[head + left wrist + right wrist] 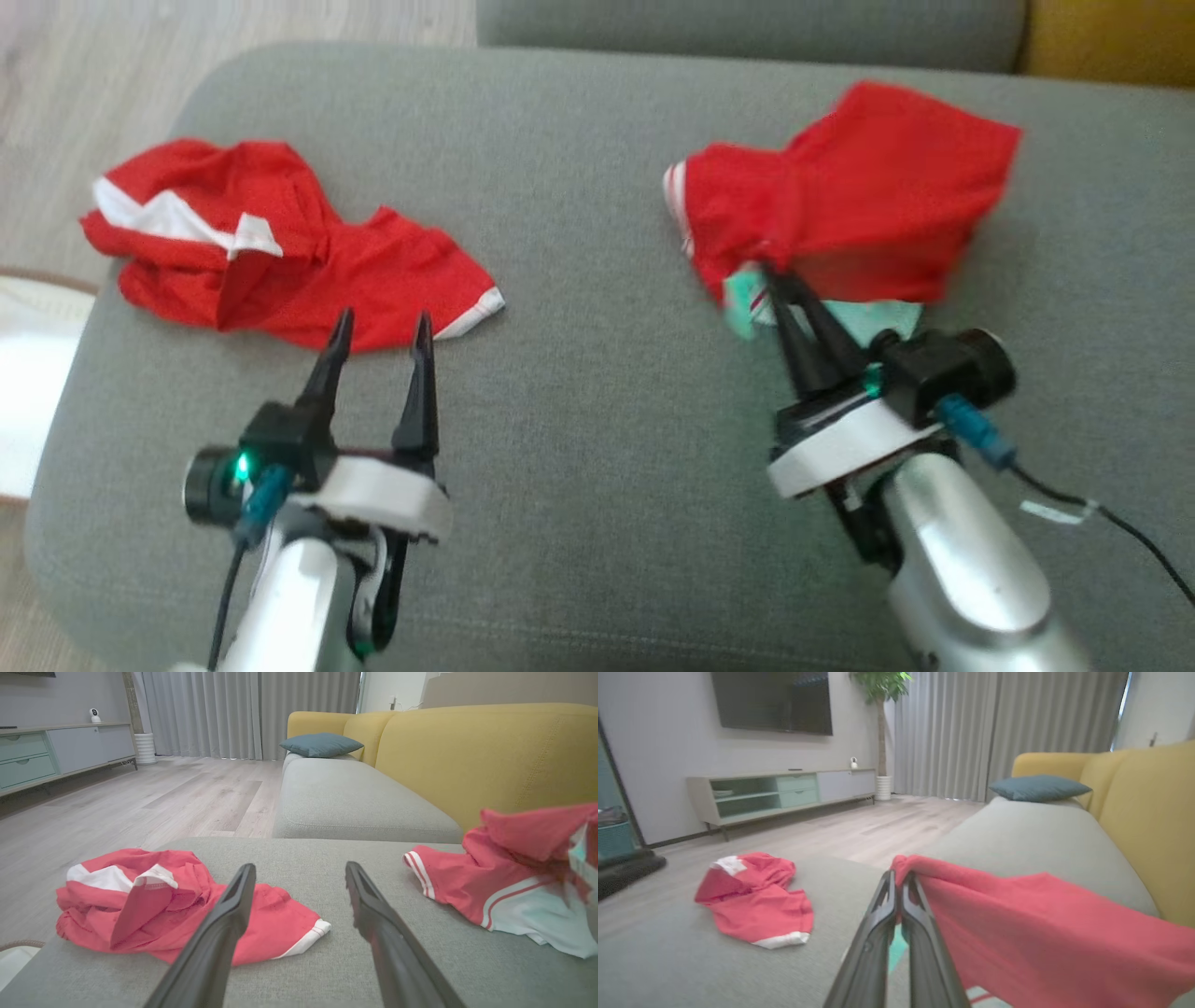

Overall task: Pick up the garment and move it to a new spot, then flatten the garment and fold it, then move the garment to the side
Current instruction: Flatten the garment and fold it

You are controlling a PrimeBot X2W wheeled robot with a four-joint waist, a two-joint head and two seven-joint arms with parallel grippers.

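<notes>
The right gripper [770,280] is clenched on a bunched fold of the red garment [840,196], its two dark fingers pressed together with cloth pinched at the tips. From there the fabric drapes down onto the right side of the grey cushion [597,485], with a pale green and white part showing underneath. The left gripper [383,327] hangs released above the cushion's left half, fingers spread with nothing between them. Just past its tips, near the cushion's left edge, a second red shirt [280,252] with white trim lies crumpled.
</notes>
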